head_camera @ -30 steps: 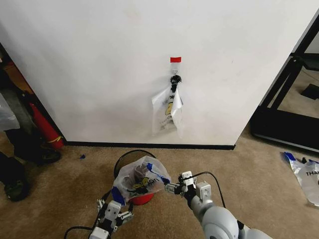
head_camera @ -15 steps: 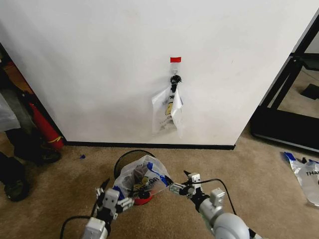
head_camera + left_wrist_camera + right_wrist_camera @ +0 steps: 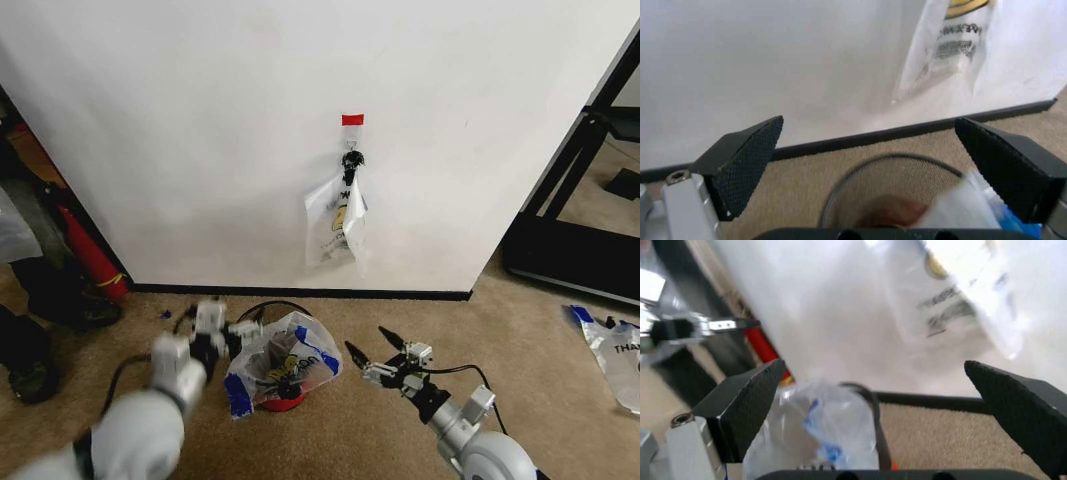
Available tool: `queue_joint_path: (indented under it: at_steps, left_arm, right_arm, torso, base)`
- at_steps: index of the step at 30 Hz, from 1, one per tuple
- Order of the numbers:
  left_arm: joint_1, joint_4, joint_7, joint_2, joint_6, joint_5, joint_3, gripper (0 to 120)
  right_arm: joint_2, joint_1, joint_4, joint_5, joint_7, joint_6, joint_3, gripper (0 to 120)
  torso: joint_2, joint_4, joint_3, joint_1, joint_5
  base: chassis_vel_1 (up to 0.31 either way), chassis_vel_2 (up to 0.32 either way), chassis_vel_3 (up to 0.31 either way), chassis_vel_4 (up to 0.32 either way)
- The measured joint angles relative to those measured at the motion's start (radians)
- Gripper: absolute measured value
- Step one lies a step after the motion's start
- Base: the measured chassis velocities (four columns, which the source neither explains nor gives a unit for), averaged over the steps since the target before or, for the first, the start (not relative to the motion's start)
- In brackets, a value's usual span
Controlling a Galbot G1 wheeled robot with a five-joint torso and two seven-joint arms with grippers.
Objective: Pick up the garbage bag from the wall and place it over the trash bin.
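Note:
The garbage bag (image 3: 285, 364), see-through with blue edges and a yellow smiley, lies bunched over the trash bin (image 3: 268, 306), whose black rim and red lower side (image 3: 288, 403) show around it. My left gripper (image 3: 232, 328) is open just left of the bin's rim, and its wrist view looks between the wide fingers (image 3: 747, 155) at the rim (image 3: 857, 170) and the bag (image 3: 960, 205). To the right, my right gripper (image 3: 368, 343) is open too, a short gap away from the bag (image 3: 830, 435).
Same-print bags (image 3: 338, 222) hang bunched at a black hook (image 3: 352, 158) under red tape (image 3: 352, 119) on the white wall (image 3: 200, 130). A red cylinder (image 3: 92, 258) and dark clutter stand at the left. A like bag (image 3: 612, 352) lies on carpet at the right, near a black frame (image 3: 570, 250).
My right gripper has drawn back from the bag's edge to the right. My left arm has swung up from below the bin to its left side.

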Motion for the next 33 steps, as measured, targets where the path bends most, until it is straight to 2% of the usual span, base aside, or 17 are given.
queue_joint_path:
  at_steps: [3, 4, 6, 7, 9, 12, 15, 17, 19, 21, 23, 28, 31, 33]
  left_arm:
    - [-0.202, 0.122, 0.125, 0.026, 0.068, -0.068, 0.111, 100]
    - [-0.263, 0.161, 0.173, 0.025, 0.079, -0.066, 0.158, 100]
    - [-0.384, 0.253, 0.262, -0.002, 0.089, -0.002, 0.266, 100]
    - [-0.384, 0.253, 0.262, -0.002, 0.089, -0.002, 0.266, 100]
    - [-0.467, 0.351, 0.329, -0.052, 0.090, 0.069, 0.363, 100]
    - [-0.544, 0.455, 0.399, -0.108, 0.091, 0.099, 0.463, 100]
    - [-0.611, 0.529, 0.512, -0.107, 0.099, 0.123, 0.531, 100]
    - [-0.617, 0.536, 0.531, -0.104, 0.098, 0.133, 0.537, 100]
    - [-0.648, 0.579, 0.630, -0.090, 0.077, 0.196, 0.561, 100]
    - [-0.670, 0.617, 0.682, -0.091, 0.060, 0.239, 0.576, 100]
    - [-0.705, 0.699, 0.751, -0.111, 0.031, 0.317, 0.598, 100]
    - [-0.734, 0.776, 0.821, -0.136, 0.007, 0.374, 0.618, 100]
    - [-0.742, 0.794, 0.879, -0.120, -0.016, 0.403, 0.631, 99]
    - [-0.742, 0.794, 0.879, -0.120, -0.016, 0.403, 0.631, 99]
  right_arm:
    - [0.017, -0.044, 0.037, 0.027, 0.001, -0.012, 0.061, 100]
    - [0.022, -0.063, 0.049, 0.032, -0.002, -0.015, 0.084, 100]
    - [0.033, -0.105, 0.076, 0.037, -0.008, -0.021, 0.122, 100]
    - [0.033, -0.105, 0.076, 0.037, -0.008, -0.021, 0.122, 100]
    - [0.042, -0.140, 0.095, 0.037, -0.011, -0.026, 0.152, 100]
    - [0.046, -0.178, 0.111, 0.028, -0.012, -0.030, 0.178, 100]
    - [0.044, -0.211, 0.125, 0.025, -0.009, -0.037, 0.204, 100]
    - [0.043, -0.214, 0.126, 0.025, -0.009, -0.037, 0.206, 100]
    - [0.042, -0.225, 0.129, 0.026, -0.008, -0.039, 0.208, 100]
    - [0.043, -0.226, 0.135, 0.028, -0.006, -0.040, 0.205, 100]
    - [0.045, -0.226, 0.144, 0.031, 0.001, -0.046, 0.193, 100]
    - [0.038, -0.227, 0.148, 0.031, 0.010, -0.051, 0.187, 100]
    - [0.024, -0.228, 0.148, 0.040, 0.020, -0.056, 0.196, 100]
    - [0.023, -0.228, 0.149, 0.040, 0.020, -0.056, 0.196, 100]
  torso:
    - [0.000, 0.0005, 0.000, 0.000, 0.0005]
    - [0.000, 0.0005, 0.000, 0.000, -0.0002]
    - [0.000, 0.0006, 0.000, 0.000, 0.0009]
    - [0.000, 0.0006, 0.000, 0.000, 0.0009]
    - [0.000, 0.0001, 0.000, 0.000, 0.0000]
    - [0.000, -0.0003, 0.000, 0.000, -0.0002]
    - [0.000, 0.0001, 0.000, 0.000, 0.0000]
    - [0.000, 0.0002, 0.000, 0.000, 0.0000]
    - [0.000, 0.0008, 0.000, 0.000, 0.0002]
    - [0.000, 0.0008, 0.000, 0.000, 0.0003]
    - [0.000, 0.0005, 0.000, 0.000, 0.0001]
    - [0.000, 0.0003, 0.000, 0.000, -0.0002]
    - [0.000, 0.0003, 0.000, 0.000, 0.0001]
    - [0.000, 0.0003, 0.000, 0.000, 0.0001]
  base:
    - [0.000, 0.000, 0.000, 0.000]
    - [0.000, 0.000, 0.000, 0.000]
    - [0.000, 0.000, 0.000, 0.000]
    - [0.000, 0.000, 0.000, 0.000]
    - [0.000, 0.000, 0.000, 0.000]
    - [0.000, 0.000, 0.000, 0.000]
    - [0.000, 0.000, 0.000, 0.000]
    - [0.000, 0.000, 0.000, 0.000]
    - [0.000, 0.000, 0.000, 0.000]
    - [0.000, 0.000, 0.000, 0.000]
    - [0.000, 0.000, 0.000, 0.000]
    - [0.000, 0.000, 0.000, 0.000]
    - [0.000, 0.000, 0.000, 0.000]
    - [0.000, 0.000, 0.000, 0.000]
